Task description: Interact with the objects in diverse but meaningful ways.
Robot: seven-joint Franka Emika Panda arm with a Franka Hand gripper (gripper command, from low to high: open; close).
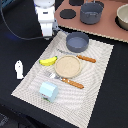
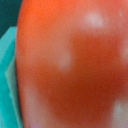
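The red tomato (image 2: 70, 65) fills almost the whole wrist view, very close to the camera, with a teal edge beside it. It is hidden in the exterior view. My gripper (image 1: 46, 34) hangs over the black table, just left of the far corner of the woven mat (image 1: 97, 92) at the exterior view's left; its fingers are about half open, apparently around the tomato. On the mat lie a grey bowl (image 1: 77, 42), a tan plate (image 1: 67, 65), a yellow banana (image 1: 48, 61), a pale blue carton (image 1: 48, 91) and two orange-handled pieces of cutlery (image 1: 86, 58) (image 1: 73, 82). A white shaker bottle (image 1: 19, 69) lies off the mat.
A brown board (image 1: 107, 27) at the back holds a dark grey pot (image 1: 91, 12), a beige bowl (image 1: 123, 16) and black round pads. The table around the mat is black. A cable runs in front of the gripper.
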